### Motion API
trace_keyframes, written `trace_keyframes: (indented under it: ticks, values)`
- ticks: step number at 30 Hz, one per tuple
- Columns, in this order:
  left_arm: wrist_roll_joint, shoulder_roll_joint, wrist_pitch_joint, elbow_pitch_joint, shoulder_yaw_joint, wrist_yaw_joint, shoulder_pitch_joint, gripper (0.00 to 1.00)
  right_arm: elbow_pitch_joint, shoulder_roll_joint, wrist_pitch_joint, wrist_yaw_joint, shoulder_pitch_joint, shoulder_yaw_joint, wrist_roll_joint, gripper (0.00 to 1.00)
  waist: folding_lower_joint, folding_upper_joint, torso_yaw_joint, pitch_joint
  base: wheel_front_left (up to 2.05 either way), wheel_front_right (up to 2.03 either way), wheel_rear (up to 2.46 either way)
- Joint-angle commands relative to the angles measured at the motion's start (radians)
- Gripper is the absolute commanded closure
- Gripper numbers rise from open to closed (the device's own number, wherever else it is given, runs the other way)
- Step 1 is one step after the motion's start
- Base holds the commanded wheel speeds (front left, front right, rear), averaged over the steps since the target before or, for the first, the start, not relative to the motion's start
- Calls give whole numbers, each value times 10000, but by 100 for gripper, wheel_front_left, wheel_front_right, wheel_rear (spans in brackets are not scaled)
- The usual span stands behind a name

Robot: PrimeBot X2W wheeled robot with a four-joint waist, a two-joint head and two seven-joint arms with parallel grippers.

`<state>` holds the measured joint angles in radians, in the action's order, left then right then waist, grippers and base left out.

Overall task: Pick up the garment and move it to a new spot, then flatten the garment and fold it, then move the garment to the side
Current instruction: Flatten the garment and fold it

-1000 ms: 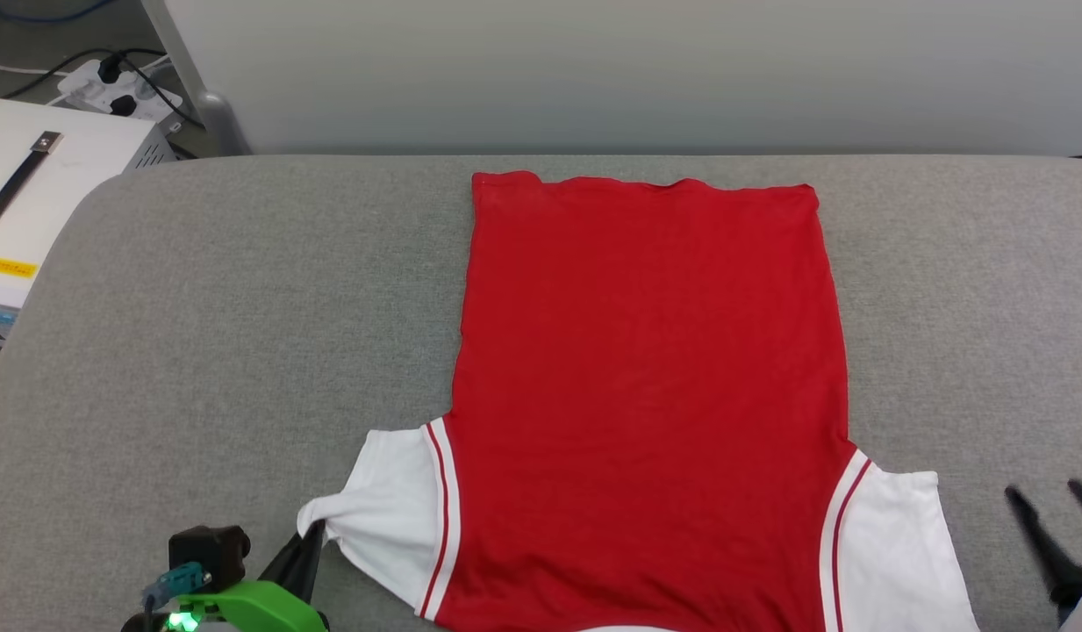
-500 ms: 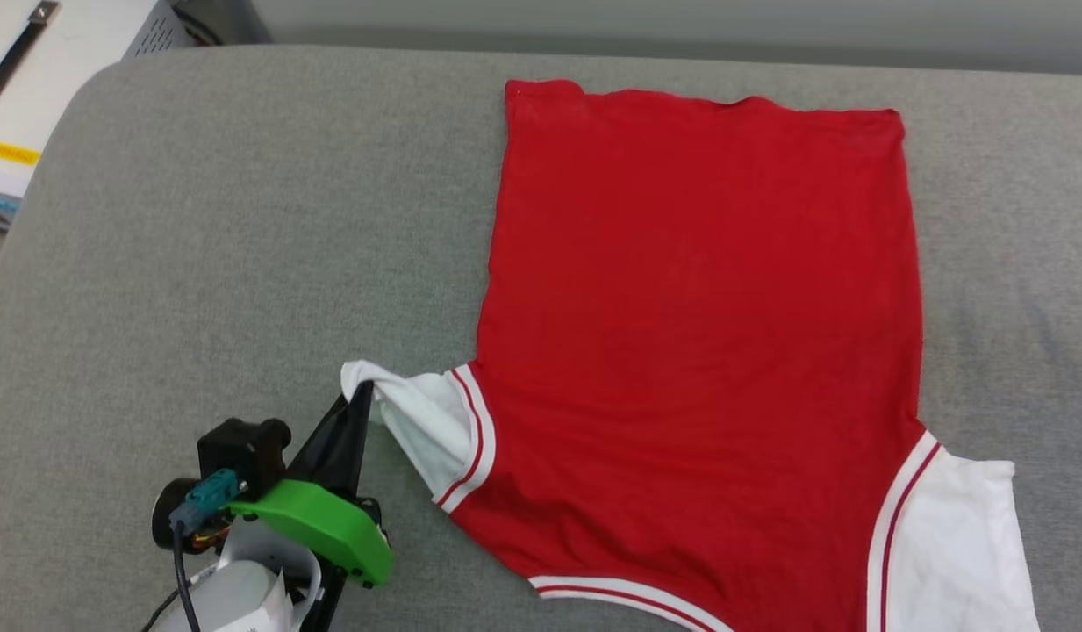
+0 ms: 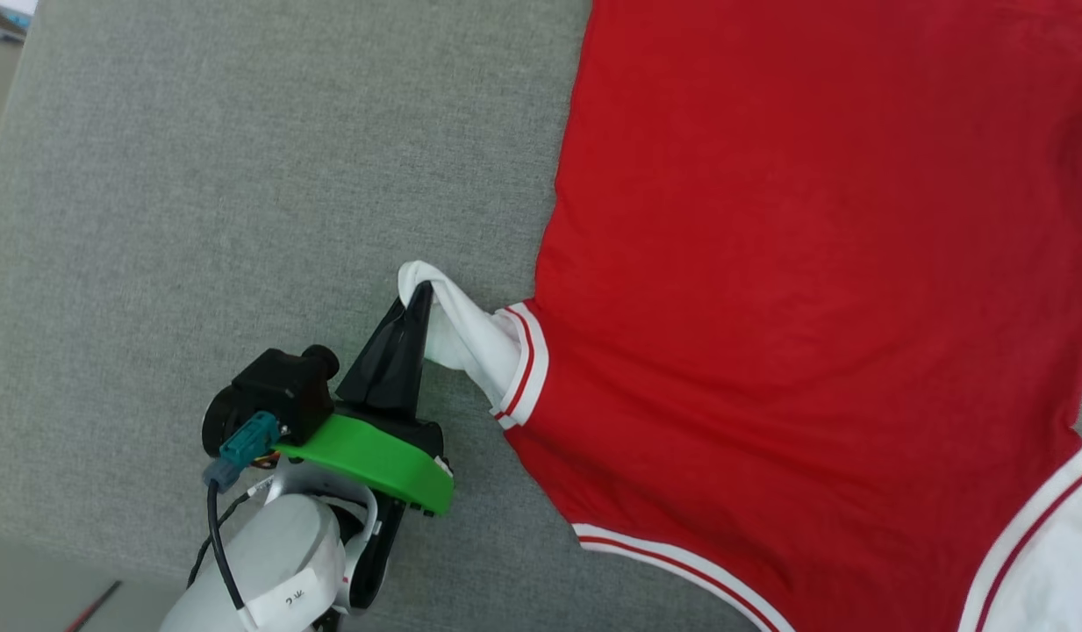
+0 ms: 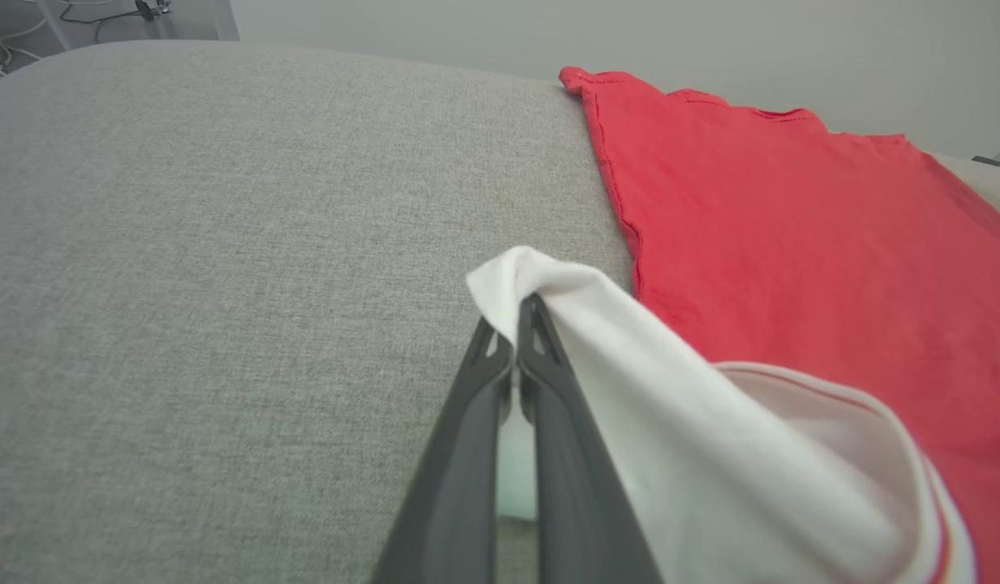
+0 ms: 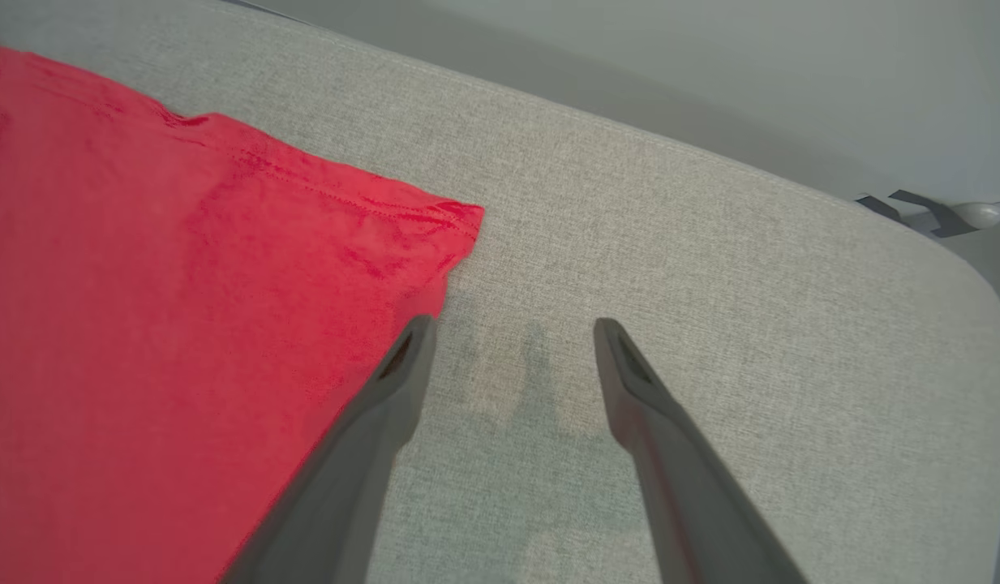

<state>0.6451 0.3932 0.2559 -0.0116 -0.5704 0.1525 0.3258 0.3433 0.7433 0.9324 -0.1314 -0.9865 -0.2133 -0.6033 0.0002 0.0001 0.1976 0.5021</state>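
The garment (image 3: 769,290) lies plain red side up on the grey padded surface (image 3: 198,219), spreading from 12 to 4 o'clock in the head view, its white sleeve (image 3: 466,338) pinched between the closed fingers of the left gripper (image 3: 420,297) at 9 o'clock, while the right gripper (image 5: 512,328) has its fingers spread wide beside the hem corner.

1. The garment (image 3: 769,263) runs off the head view's top, right and bottom edges, so its hem and far sleeve are cut.
2. The left gripper's (image 3: 415,294) tips are partly covered by the bunched white sleeve (image 3: 470,338).
3. The right gripper's (image 5: 512,324) finger bases leave its wrist view's bottom edge.
4. A scrap (image 3: 1,10) beyond the pad's (image 3: 198,175) far left corner is too small to tell.
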Motion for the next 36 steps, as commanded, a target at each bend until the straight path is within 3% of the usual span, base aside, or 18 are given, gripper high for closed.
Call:
trace_keyframes:
  ticks: [1,8,16,18,28,36]
  values:
    - [-177,-136,59,33,97,-84,195,100,136,-58,272,7,-387,-92,32,0,-2,-1,857,1086,0,0,0]
    - [-594,-656,59,1,368,-425,272,100,999,-411,663,7,-1274,-235,598,0,-2,-1,1169,1704,0,0,0]
    - [-982,-988,59,-453,501,-844,413,100,1766,-398,1184,7,-474,-722,507,0,-2,-1,1189,1696,0,0,0]
    - [-1042,-1039,59,-521,550,-919,416,100,1700,-334,1141,7,-420,-696,427,100,-2,-1,1159,1624,0,0,0]
    - [-1177,-1129,59,-966,950,-1049,-58,100,1121,-359,-434,7,-459,-857,166,100,-2,-1,704,458,0,0,0]
    - [-1107,-896,51,-1177,1213,-862,-943,100,-154,722,-1771,7,1175,-1751,-924,100,-2,-1,-4,-1040,0,0,0]
